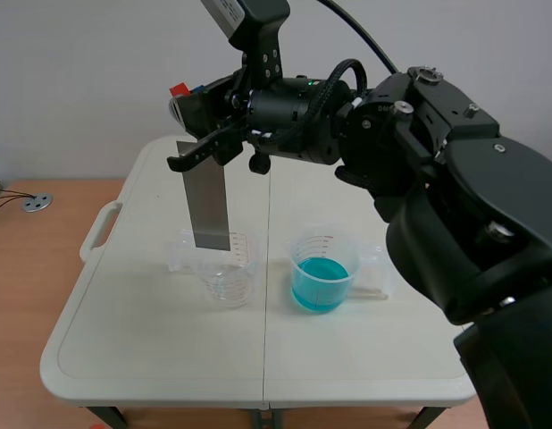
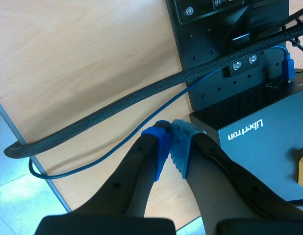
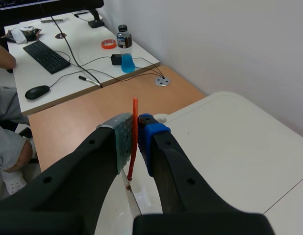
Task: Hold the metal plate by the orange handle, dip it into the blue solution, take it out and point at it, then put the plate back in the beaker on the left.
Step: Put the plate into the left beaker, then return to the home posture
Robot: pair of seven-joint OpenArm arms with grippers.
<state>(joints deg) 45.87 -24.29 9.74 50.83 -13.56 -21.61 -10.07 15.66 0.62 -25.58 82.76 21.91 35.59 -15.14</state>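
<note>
My right gripper (image 1: 188, 127) comes in from the right, raised over the table's left half, and is shut on the thin orange handle (image 3: 135, 115) of the grey metal plate (image 1: 207, 206). The plate hangs straight down. Its lower edge is at the rim of the clear beaker (image 1: 227, 268) on the left; I cannot tell whether it is inside. The beaker of blue solution (image 1: 321, 279) stands to the right of it. In the right wrist view the right gripper (image 3: 136, 128) presses the handle between its pads. My left gripper (image 2: 171, 128) is shut on nothing, off the table.
The white folding table (image 1: 151, 357) has a carry handle (image 1: 99, 228) at its left edge. A small stick (image 1: 370, 290) lies beside the blue beaker. Beyond the table are a desk with a keyboard (image 3: 46, 56), a bottle (image 3: 124, 49) and a seated person's leg (image 3: 9, 142). A braided cable (image 2: 107, 115) runs under the left gripper.
</note>
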